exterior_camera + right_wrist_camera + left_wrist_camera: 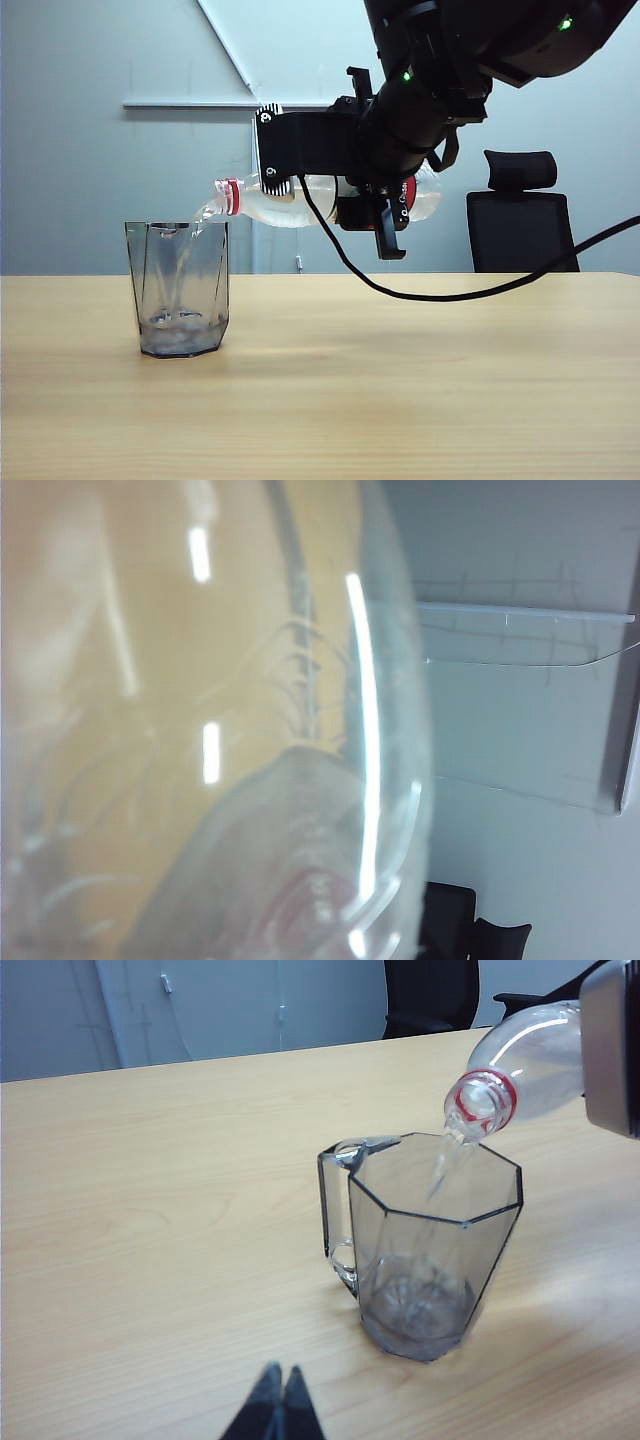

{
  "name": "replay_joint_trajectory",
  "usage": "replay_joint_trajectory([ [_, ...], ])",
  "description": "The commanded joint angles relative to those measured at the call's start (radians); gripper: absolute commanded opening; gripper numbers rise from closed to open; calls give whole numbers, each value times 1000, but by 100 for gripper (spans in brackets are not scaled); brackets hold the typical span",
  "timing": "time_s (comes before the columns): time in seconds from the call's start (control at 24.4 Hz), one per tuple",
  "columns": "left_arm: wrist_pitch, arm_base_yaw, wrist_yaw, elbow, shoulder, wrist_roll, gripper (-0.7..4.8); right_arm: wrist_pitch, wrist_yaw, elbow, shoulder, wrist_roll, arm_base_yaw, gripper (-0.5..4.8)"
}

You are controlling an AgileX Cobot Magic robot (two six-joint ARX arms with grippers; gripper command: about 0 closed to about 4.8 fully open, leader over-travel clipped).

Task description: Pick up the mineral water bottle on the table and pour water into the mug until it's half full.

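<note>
Water (440, 1175) was running in a thin stream from the mineral water bottle (270, 205) into the mug (180, 290), which stood on the table (400, 380) with only a shallow pool at its bottom — well short of half, by my reading. You had the bottle lying nearly level above the mug's rim, mouth just over the near edge. The right gripper (375, 200) was clamped around the bottle's body, jaws closed on it. Your best course, I judged, was to hold that tilt steady, keep the mouth inside the rim and watch the level — tipping further risked a gush. The left gripper (278, 1400) waited low near the mug, jaws together, holding nothing.
</note>
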Motion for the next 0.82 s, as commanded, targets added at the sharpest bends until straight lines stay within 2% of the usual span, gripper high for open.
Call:
replay_joint_trajectory([
  [0.04, 11, -3, 1, 2, 2, -3, -2, 56, 5, 11, -13, -16, 2, 251],
  [0.45, 11, -64, 1, 2, 2, -3, -2, 101, 31, 11, -13, -47, 2, 251],
  [0.82, 12, -65, 1, 2, 2, -3, -2, 101, 31, 11, -13, -51, 7, 251],
])
